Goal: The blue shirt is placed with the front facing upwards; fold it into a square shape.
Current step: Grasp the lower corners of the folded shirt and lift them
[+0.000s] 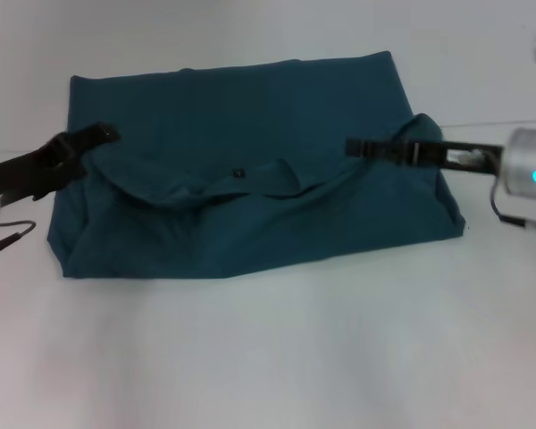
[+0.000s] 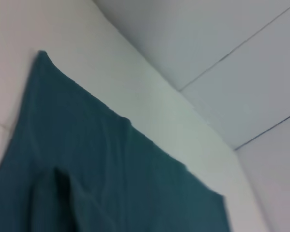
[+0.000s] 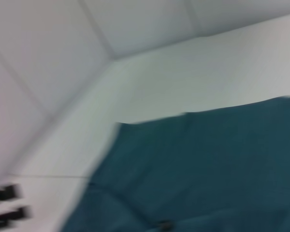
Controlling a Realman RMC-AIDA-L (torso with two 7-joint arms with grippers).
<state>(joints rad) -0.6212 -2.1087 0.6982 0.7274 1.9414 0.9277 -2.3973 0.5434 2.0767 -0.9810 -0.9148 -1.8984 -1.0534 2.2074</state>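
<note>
The blue shirt (image 1: pixel 250 161) lies spread across the white table, its plain teal cloth folded over itself with loose creases and a small dark neck label (image 1: pixel 238 172) near the middle. My left gripper (image 1: pixel 96 143) hovers at the shirt's left edge, open, and its two black fingers (image 3: pixel 7 203) show apart in the right wrist view. My right gripper (image 1: pixel 353 147) reaches in over the shirt's right part, next to a raised hump of cloth (image 1: pixel 420 123). The left wrist view shows only the blue shirt (image 2: pixel 101 179), table and pale walls.
The white table (image 1: pixel 268 357) runs bare around the shirt, with wide room in front. A thin cable (image 1: pixel 9 237) hangs off my left arm near the shirt's front left corner. Pale walls stand behind the table.
</note>
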